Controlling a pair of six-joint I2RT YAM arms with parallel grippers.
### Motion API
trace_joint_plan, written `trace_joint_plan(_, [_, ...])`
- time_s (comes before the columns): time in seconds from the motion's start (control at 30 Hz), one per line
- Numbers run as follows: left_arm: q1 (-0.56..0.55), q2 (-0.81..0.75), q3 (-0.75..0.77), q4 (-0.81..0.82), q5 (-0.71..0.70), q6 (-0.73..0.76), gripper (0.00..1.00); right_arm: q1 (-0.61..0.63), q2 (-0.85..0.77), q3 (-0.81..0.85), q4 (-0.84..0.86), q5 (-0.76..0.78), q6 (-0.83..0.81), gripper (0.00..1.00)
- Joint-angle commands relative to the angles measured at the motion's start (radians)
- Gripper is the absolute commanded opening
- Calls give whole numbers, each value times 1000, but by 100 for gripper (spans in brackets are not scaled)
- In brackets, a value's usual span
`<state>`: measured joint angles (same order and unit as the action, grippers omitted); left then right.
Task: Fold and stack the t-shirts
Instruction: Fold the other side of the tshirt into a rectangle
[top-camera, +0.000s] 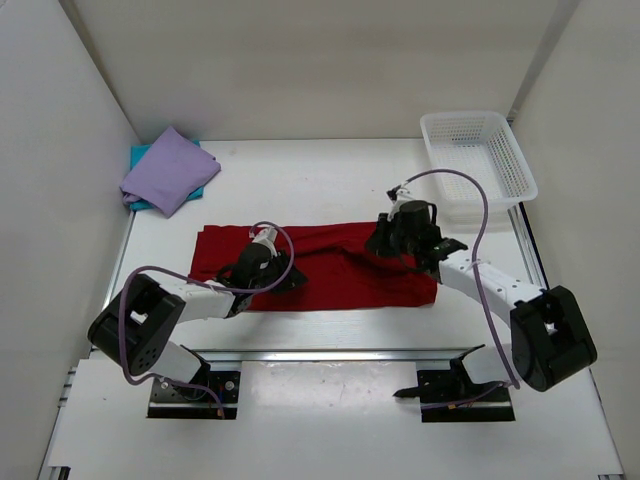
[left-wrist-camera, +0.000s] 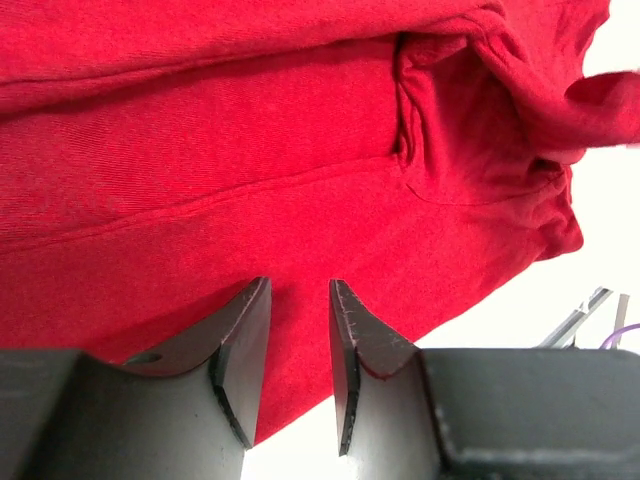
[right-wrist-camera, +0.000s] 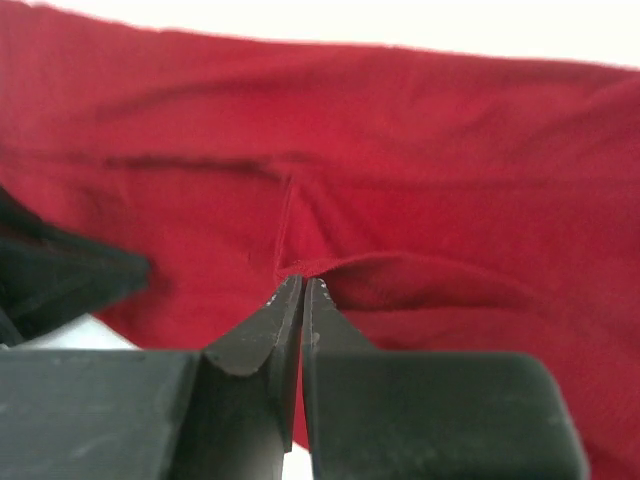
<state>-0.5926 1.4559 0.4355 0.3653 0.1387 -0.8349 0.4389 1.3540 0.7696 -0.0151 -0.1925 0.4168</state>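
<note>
A dark red t-shirt (top-camera: 335, 262) lies as a long flat band across the middle of the table. My right gripper (top-camera: 378, 242) sits over its right part, shut on a small raised fold of the red cloth (right-wrist-camera: 400, 150), as the right wrist view (right-wrist-camera: 303, 281) shows. My left gripper (top-camera: 288, 280) hovers at the shirt's near edge towards the left, open, with the red cloth (left-wrist-camera: 250, 150) lying behind the gap (left-wrist-camera: 300, 285) and nothing pinched. A folded pale lavender t-shirt (top-camera: 168, 170) rests on a teal t-shirt (top-camera: 140, 155) at the back left.
A white mesh basket (top-camera: 478, 160) stands at the back right corner. White walls enclose the table on the left, back and right. A metal rail (top-camera: 330, 355) runs along the near edge in front of both arm bases.
</note>
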Motion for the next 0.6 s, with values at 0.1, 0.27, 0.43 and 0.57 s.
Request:
trace_joint_plan(0.1, [42, -107, -30, -12, -48, -3, 41, 138, -88, -116, -43, 131, 14, 6])
trace_joint_plan(0.27, [70, -172, -30, -32, -31, -12, 42, 202, -144, -191, -42, 99, 60, 17])
trace_joint_plan(0.43, [51, -129, 47, -29, -19, -13, 43, 69, -211, -176, -45, 100, 39, 19])
trace_joint_plan(0.57, [24, -23, 179, -52, -57, 31, 43, -116, -127, -104, 6, 64, 2, 0])
